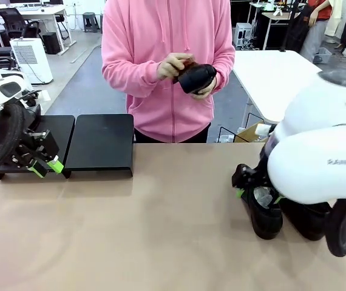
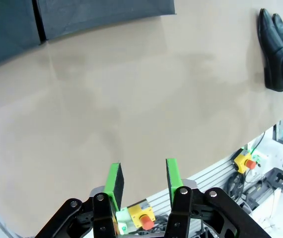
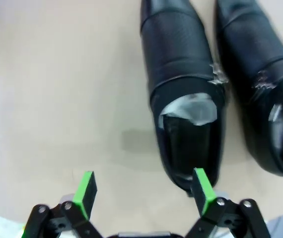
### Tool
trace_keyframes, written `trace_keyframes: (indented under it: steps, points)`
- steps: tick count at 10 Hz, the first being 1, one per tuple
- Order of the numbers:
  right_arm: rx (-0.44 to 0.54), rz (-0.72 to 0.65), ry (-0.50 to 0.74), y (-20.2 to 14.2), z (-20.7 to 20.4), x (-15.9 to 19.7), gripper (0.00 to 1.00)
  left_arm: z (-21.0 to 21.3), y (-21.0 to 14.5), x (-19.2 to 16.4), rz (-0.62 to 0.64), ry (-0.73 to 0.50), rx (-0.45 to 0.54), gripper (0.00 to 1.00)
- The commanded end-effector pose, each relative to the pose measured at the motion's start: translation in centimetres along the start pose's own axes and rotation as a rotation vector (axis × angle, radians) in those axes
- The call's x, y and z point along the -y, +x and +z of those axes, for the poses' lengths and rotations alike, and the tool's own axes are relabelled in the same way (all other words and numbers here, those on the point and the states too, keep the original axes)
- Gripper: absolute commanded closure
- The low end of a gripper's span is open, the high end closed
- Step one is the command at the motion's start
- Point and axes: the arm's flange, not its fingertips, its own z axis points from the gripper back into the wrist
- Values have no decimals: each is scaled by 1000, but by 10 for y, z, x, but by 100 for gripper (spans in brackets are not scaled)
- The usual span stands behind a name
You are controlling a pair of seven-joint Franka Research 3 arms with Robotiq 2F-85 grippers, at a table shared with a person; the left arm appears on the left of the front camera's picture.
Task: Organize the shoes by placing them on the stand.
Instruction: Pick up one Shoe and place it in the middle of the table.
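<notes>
Three black glossy leather dress shoes are counted. Two stand side by side on the tan table [image 1: 161, 242] at the robot's right: the nearer shoe [image 3: 186, 99], stuffed with white crumpled paper, and its neighbour [image 3: 260, 89]. The third shoe [image 1: 196, 77] is held in the hands of a person in a pink hooded top at the far side.

Two low matte-black rectangular platforms make up the stand [image 1: 100, 142]. They sit touching each other at the robot's left, well apart from the table pair, with no shoe on them.

The right gripper [image 3: 144, 187] hangs just above the nearer shoe's heel with its jaws spread wide and nothing between them. That shoe's long axis runs straight away from the gripper, heel nearest and toe farthest. It sits off-centre, under one pad rather than between the two.

The left gripper [image 2: 144, 176] hovers beside the stand, part-spread and empty.

Judgement: the right arm is far nearer, and it needs a sideways shift to straddle the heel.
</notes>
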Motion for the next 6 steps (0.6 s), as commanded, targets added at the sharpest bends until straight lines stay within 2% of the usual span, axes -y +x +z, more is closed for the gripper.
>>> trace_keyframes:
  steps: [1, 6]
  points:
    - [17, 93, 0, -27, -35, 8, 0, 0, 3, -1, -5, 2, 9, 52]
    - [74, 162, -77, -19, -57, -4, 0, 0, 3, -1, -5, 2, 9, 52]
